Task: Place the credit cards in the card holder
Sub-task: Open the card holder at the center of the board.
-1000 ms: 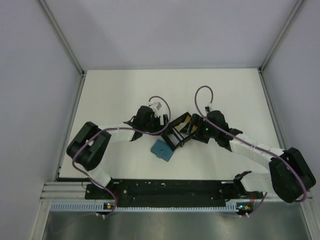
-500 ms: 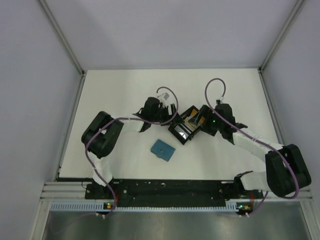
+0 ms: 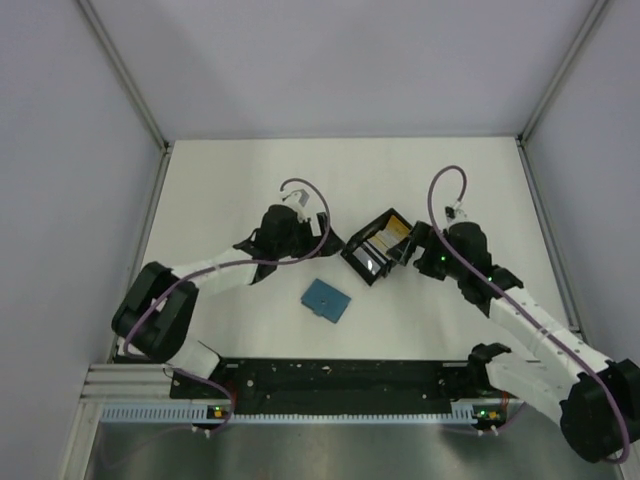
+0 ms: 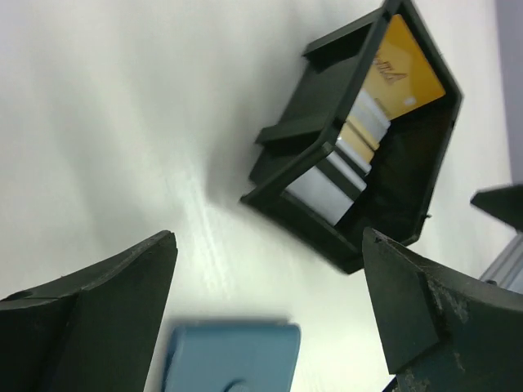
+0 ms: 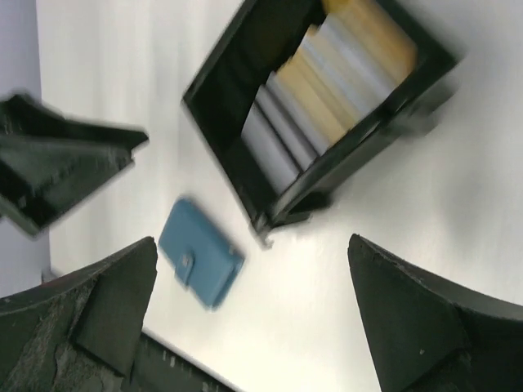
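The cards (image 5: 327,94) stand on their edges in a row inside the black tray (image 5: 359,149). I can see a yellow card (image 4: 406,72) at one end and a silver card (image 4: 323,186) nearer the other end. None of them is in the wallet (image 3: 326,299) yet.

From above, the tray sits near the middle of the table (image 3: 250,170). The blue wallet lies flat at about 7 o'clock from the tray, close to it but not touching. It looks shut, with its little tab on top.

My left gripper (image 4: 270,245) is at about 9 o'clock from the tray. Its jaws are spread wide and hold nothing. My right gripper (image 5: 252,245) is at about 3 o'clock from the tray, right beside it. Its jaws are wide apart too, and empty.

I think my job now is to go to the blue wallet with both grippers and get it ready. The cards are thin and smooth, so they could slip. Later I should go for a card at the end of the row, where there is room for a finger. I should pinch it by its top edge and lift it straight up, so the tray does not tip or slide. My other gripper could hold the tray down. The wallet must be opened before a card can go in.
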Available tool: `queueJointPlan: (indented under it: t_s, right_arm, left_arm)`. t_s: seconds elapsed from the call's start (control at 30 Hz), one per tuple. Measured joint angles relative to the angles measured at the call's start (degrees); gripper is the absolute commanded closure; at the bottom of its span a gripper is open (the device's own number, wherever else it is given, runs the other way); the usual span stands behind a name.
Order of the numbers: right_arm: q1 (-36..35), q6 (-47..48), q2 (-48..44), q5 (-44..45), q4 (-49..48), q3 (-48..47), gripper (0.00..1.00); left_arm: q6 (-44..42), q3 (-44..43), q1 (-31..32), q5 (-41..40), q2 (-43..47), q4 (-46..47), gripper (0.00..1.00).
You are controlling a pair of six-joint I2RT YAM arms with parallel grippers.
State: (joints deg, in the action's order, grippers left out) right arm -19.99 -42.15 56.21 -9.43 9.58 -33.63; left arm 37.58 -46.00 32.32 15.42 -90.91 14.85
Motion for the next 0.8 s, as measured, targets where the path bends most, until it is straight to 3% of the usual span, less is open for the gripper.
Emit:
queueJointPlan:
  t_s: [0.2,0.3,0.47,0.6,0.73,0.8]
  right_arm:
    - [-16.13,-6.34,-1.27,-0.35,-1.09,6.32,0.08]
    - [-21.03,-10.45,3.28,0.33,-3.3,7.02,0.15]
    - [-23.82,-16.39,13.73,-0.37,-12.31,7.02,0.29]
    - [-25.83,-18.78,20.65,-1.4,-17.44,6.93,0.38]
    - [-26.8,-18.99,25.24,-1.84,-20.28,4.92,0.42]
    - [-26.82,-18.69,27.21,-1.88,-20.59,3.02,0.42]
  left_arm:
    - [-0.02,8.68,-0.35,-7.15,9.75,-7.98,0.09]
    - [0.92,14.93,-0.37,-6.69,11.15,-8.85,0.22]
    - [3.15,20.22,-0.35,-3.63,14.8,-5.44,0.44]
    - [4.48,23.41,-0.24,-2.38,16.48,-4.48,0.7]
    - [6.16,26.4,0.76,-1.57,18.47,-4.35,0.8]
    - [7.43,27.69,2.08,-1.33,19.5,-4.02,0.77]
